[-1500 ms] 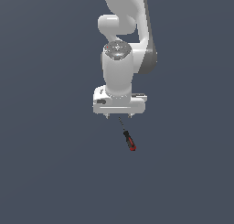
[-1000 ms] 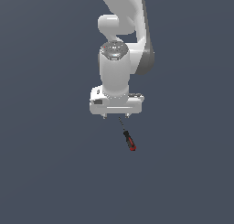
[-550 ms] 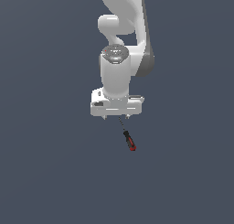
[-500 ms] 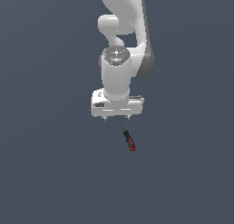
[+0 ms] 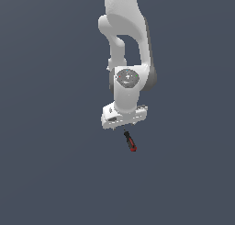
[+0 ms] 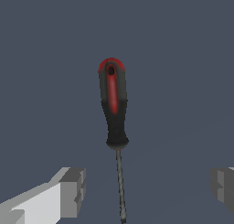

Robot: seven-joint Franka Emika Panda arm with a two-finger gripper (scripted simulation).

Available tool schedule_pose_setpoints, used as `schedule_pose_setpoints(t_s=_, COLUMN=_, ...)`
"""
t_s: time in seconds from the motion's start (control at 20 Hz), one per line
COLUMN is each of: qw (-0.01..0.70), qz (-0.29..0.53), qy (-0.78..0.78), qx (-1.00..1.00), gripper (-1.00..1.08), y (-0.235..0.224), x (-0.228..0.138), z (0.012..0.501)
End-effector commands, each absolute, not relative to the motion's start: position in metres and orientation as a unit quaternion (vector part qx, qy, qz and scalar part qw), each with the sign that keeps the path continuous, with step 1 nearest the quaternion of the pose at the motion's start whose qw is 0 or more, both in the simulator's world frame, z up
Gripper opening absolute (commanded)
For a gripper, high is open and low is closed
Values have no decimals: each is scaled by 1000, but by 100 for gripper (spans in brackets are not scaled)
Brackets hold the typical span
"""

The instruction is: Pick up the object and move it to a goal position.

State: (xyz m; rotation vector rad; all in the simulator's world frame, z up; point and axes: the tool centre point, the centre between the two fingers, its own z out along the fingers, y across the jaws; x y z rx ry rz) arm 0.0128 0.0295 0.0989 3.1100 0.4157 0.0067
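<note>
The screwdriver (image 5: 130,141) lies flat on the dark grey floor, its red-and-black handle (image 6: 113,104) pointing away from the hand and its thin dark shaft (image 6: 119,182) running in between the fingers. My gripper (image 5: 124,126) hangs just above the shaft end, pointing straight down. In the wrist view the gripper (image 6: 148,187) is open wide, one grey fingertip (image 6: 73,191) on each side of the shaft, and neither touches it. The shaft sits nearer one finger than the other. Nothing is held.
The plain dark grey floor (image 5: 55,173) surrounds the screwdriver. The white arm (image 5: 126,45) rises above the hand toward the exterior view's top. No goal marker shows.
My gripper has come down toward the screwdriver and shifted slightly to the exterior view's right. The screwdriver has not moved.
</note>
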Motion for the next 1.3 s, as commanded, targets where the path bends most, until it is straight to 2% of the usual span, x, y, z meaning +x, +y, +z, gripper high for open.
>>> schedule_pose_setpoints(t_s=0.0, qw=1, qz=1, qy=157, qx=988, gripper=100, y=37, x=11, z=83)
schedule_pose_setpoints(t_s=0.6, qw=0, qz=-1, qy=181, qx=984, gripper=100, y=45, x=8, z=61)
schedule_pose_setpoints(t_s=1.25, qw=0, qz=0, qy=184, qx=983, gripper=100, y=46, x=8, z=15)
